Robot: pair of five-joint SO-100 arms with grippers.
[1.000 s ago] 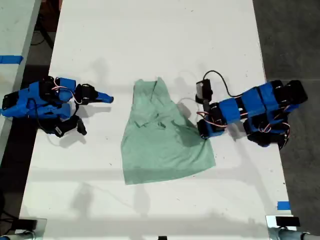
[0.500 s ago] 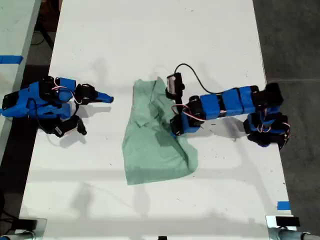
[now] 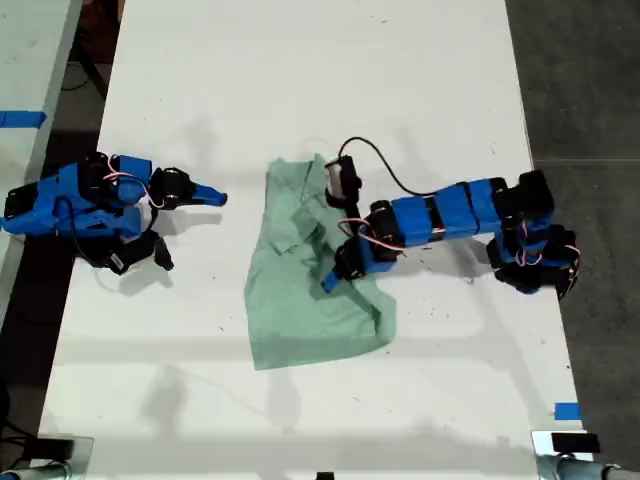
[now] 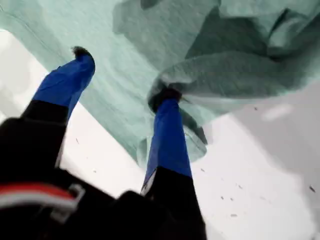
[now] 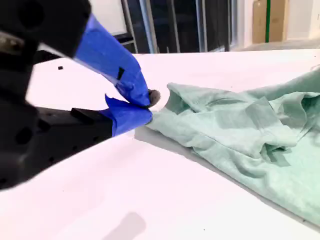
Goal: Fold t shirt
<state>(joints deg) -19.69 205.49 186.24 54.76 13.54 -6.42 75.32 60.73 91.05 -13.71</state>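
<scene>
Since a second ago, the arm from the exterior view's right has been carried well out over the t shirt (image 3: 310, 275), and the cloth's right-hand edge has been drawn inward with it, so that the garment's wide near end is now narrower and doubled along that side. This is my first gripper (image 3: 332, 277), as its wrist view shows mint cloth at both jaws. Its jaws are seen spread apart in the first wrist view (image 4: 120, 75): one blue finger (image 4: 167, 135) has a bunched fold of cloth draped over its tip, the other stands clear above flat fabric, and nothing is pinched between them.

My second gripper (image 3: 205, 196) is parked at the exterior view's left, unmoved across the frames; in the second wrist view (image 5: 145, 102) its tips are pressed together on nothing, with the shirt's narrow end just beyond them.

On the white table (image 3: 300, 80) the shirt lies at the centre, its long axis running far to near, narrow end far, wide end near. The carried flap appears only partly laid over, so the fold is judged half done. The remaining loose cloth lies directly under and toward the left of my first gripper, which is much the nearer arm; a further sweep leftward across the long axis would likely be needed.
</scene>
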